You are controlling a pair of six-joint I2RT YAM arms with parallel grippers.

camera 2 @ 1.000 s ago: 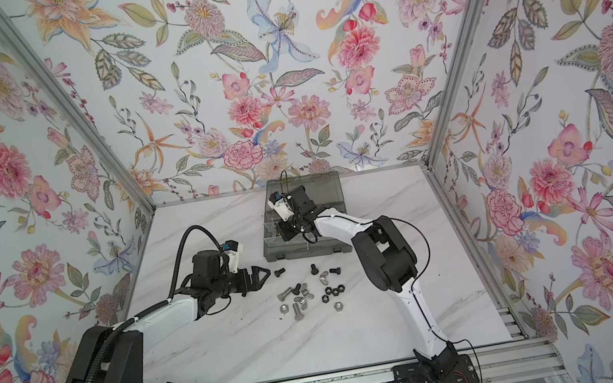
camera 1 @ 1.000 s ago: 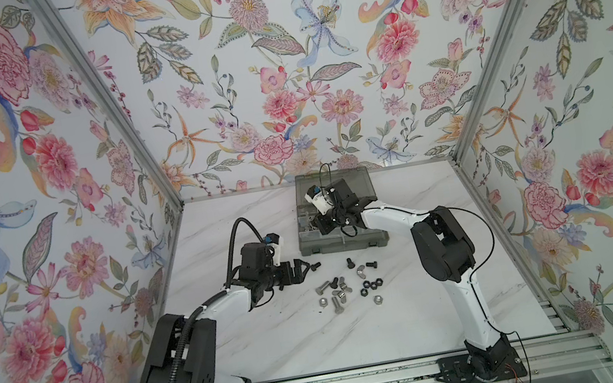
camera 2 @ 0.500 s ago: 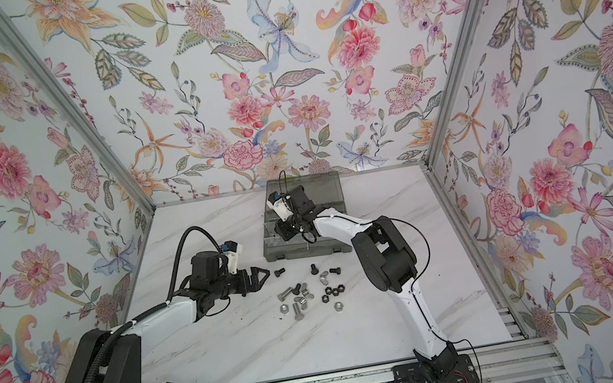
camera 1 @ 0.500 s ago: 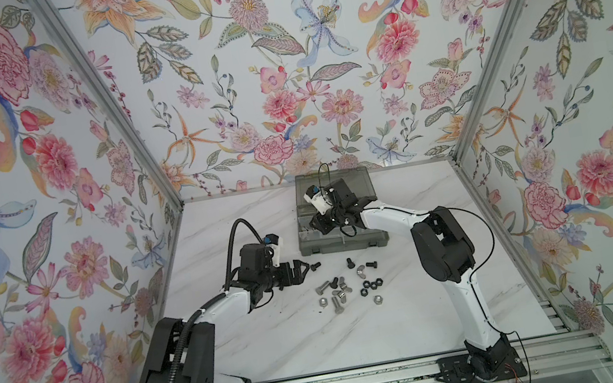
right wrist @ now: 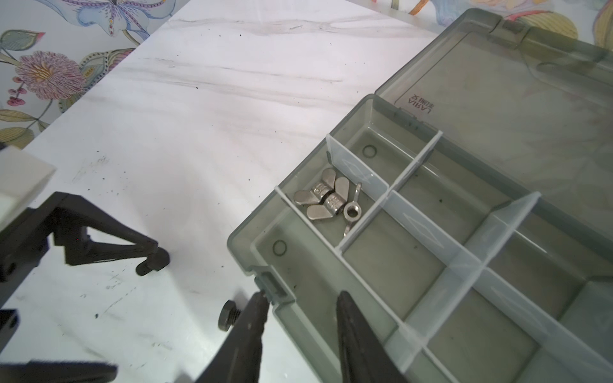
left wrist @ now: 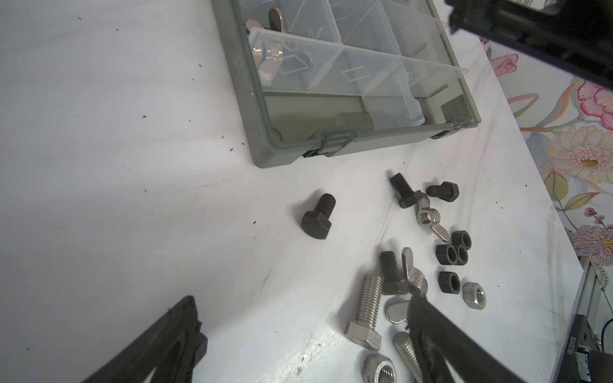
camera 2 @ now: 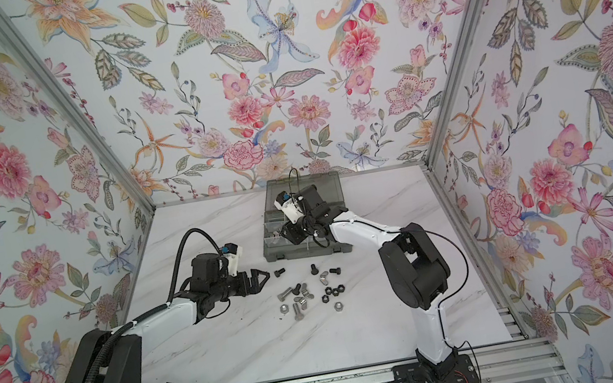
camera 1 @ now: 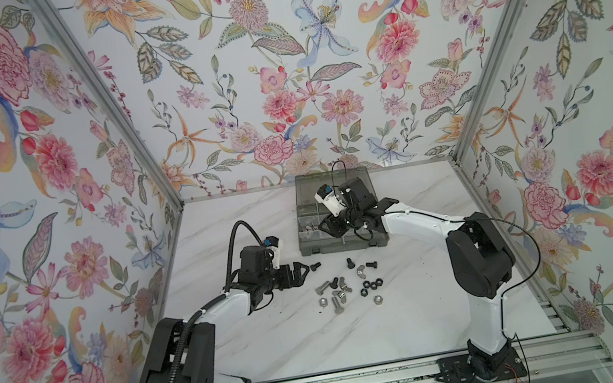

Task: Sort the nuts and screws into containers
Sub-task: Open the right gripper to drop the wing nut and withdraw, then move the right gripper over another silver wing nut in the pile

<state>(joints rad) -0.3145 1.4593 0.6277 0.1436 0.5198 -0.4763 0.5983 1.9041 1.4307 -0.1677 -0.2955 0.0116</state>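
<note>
Left hand (camera 1: 303, 273) spread wide, black screw (camera 1: 315, 267) just beyond fingertips

The white, grey-veined marble worktop (camera 1: 301, 349) carries a smoky-grey organizer box (camera 1: 331, 248) near its far edge, with its lid (camera 1: 308, 188) open toward the back wall. In front of the box lies loose hardware. One short black screw (left wrist: 317, 217) sits apart from the rest. Two more black screws (left wrist: 403, 192) lie nearer the box, with a silver wing nut (left wrist: 429, 219) just beside one of them. Close by are a cluster of black hex nuts (left wrist: 452, 253), a silver hex nut (left wrist: 473, 295) and silver hex bolts (left wrist: 366, 310). Small dark specks (left wrist: 144, 116) dot the bare surface.
</note>
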